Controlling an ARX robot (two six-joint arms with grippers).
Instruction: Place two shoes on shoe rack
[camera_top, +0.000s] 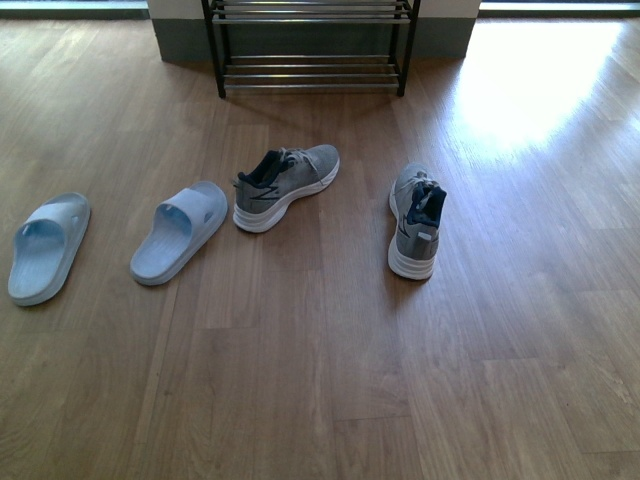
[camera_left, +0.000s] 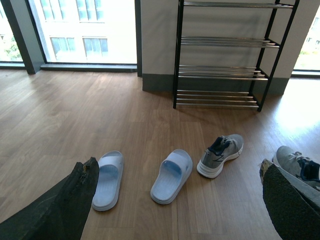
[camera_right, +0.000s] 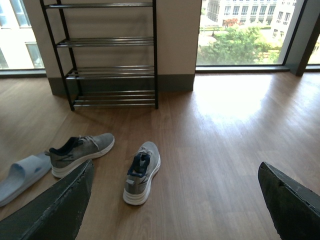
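Shoes all on wood floor (camera_top: 320, 400), short of black shoe rack (camera_top: 310, 70) by wall. L to r: pale blue slide (camera_top: 48, 248), 2nd slide (camera_top: 180, 232), grey sneaker (camera_top: 285, 187), 2nd sneaker (camera_top: 415, 222) apart. Left gripper (camera_left: 177, 165) & right gripper (camera_right: 176, 166) spread wide, clear of shoes.

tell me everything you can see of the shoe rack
The shoe rack has a black metal frame with four visible tiers of thin chrome rods, all bare. It stands upright on the wooden floor, its back against a pale wall with a grey skirting. Nothing rests on it. The nearest shoe, a grey sneaker, lies on the floor in front, clear of it.
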